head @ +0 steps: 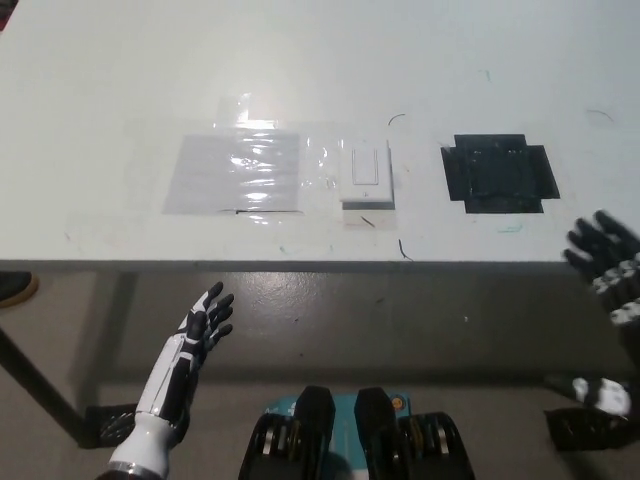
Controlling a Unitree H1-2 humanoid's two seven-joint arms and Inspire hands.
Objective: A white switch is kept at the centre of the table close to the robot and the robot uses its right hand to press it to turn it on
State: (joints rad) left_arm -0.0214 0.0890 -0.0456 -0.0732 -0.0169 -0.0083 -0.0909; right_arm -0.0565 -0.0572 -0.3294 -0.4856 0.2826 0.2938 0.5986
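The switch point(366, 174) sits flat on the table point(120, 60), near the front edge and about in the middle. It is held down under clear tape point(240, 172) that spreads out to its left. A black tape patch point(498, 173) lies to its right, a little apart from it.

The right hand point(603, 250) is at the right side of the picture, just off the table's front edge and well apart from the switch. It holds nothing. Its fingers are partly cut off by the picture edge, so I cannot tell if they are spread or curled. The left hand point(208, 322) rests low on the left, below the table edge, with fingers apart and empty.

What could go wrong? The right hand has to pass over or near the black patch to get to the switch, so it could land there and press the wrong spot. The rocker part of the switch is small, so a finger could hit the plate around it and nothing would turn on. The shiny tape could also let a fingertip slip.

The table is white and smooth, with small scuffs and pen marks. Under it is a grey floor, with a dark table leg point(35, 385) at the lower left
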